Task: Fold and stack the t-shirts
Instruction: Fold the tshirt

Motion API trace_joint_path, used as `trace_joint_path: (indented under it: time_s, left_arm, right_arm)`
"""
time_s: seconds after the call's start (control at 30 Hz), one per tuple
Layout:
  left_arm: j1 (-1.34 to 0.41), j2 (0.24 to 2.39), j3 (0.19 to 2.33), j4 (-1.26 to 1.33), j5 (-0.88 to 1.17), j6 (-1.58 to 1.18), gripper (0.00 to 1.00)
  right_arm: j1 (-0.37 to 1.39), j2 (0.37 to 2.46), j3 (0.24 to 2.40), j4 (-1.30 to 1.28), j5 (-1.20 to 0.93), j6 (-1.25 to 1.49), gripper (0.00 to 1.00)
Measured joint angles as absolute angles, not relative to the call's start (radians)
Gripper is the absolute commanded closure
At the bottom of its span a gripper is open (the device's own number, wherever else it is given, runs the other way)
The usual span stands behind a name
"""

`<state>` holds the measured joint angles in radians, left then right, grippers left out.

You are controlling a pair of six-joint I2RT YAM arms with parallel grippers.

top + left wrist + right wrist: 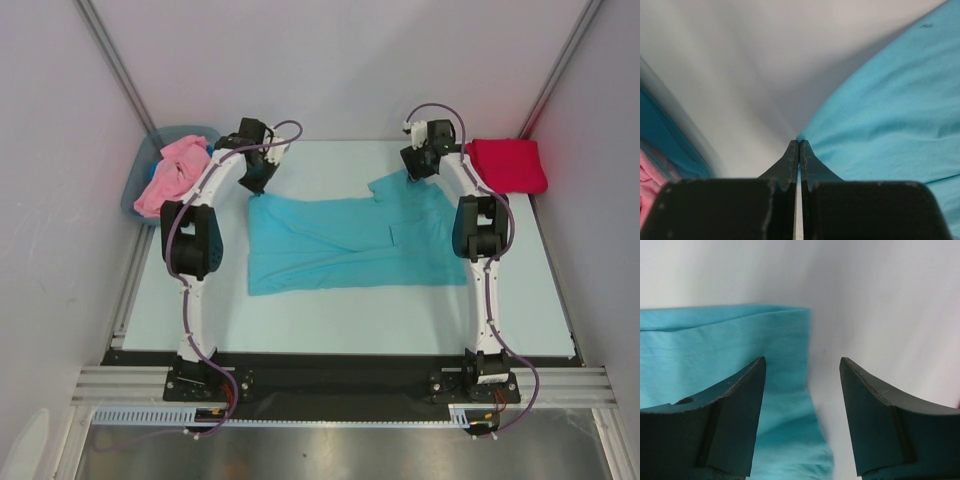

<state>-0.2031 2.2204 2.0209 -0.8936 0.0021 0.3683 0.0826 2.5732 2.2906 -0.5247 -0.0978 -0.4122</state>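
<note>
At the upper left of the top view the pink shirt (172,172) lies bunched in the bin (133,190). Just right of it, the left gripper (255,182) hangs over the upper-left corner of the teal shirt (340,245). In its wrist view the fingers are pressed together with that corner right at their tips; I cannot tell whether any cloth is pinched between them. The teal shirt is spread flat across the middle of the table (200,320), partly folded, with creases running across it. It should handle as light, limp cloth that sags, drags and wrinkles when lifted by one point. It is not fragile, and corners or hems look like the best places to pinch it, one per arm so an edge stays taut. At its upper-right end a sleeve lies under the right gripper (420,165), whose jaws stand apart. In that wrist view the left finger is over teal cloth and the right finger over bare table, the hem edge between them. The red shirt (508,165) sits folded at the upper right, apart from both grippers.
</note>
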Motion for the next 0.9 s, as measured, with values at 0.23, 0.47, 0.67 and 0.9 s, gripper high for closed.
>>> trace_joint_path:
  time_s: [0.23,0.47,0.67,0.9]
  left_arm:
    - [-0.203,2.220,2.021,-0.896,-0.022,0.380,1.00]
    - [-0.203,2.220,2.020,-0.904,-0.026,0.395,1.00]
    - [-0.203,2.220,2.017,-0.910,-0.035,0.405,1.00]
    - [-0.204,2.220,2.017,-0.924,-0.043,0.411,1.00]
  right_arm:
    - [0.099,2.575,2.291,-0.524,-0.141,-0.371,0.33]
    - [0.096,2.593,2.303,-0.503,-0.153,-0.343,0.32]
    - [0.093,2.617,2.333,-0.488,-0.171,-0.334,0.37]
    - [0.093,2.628,2.344,-0.479,-0.194,-0.322,0.53]
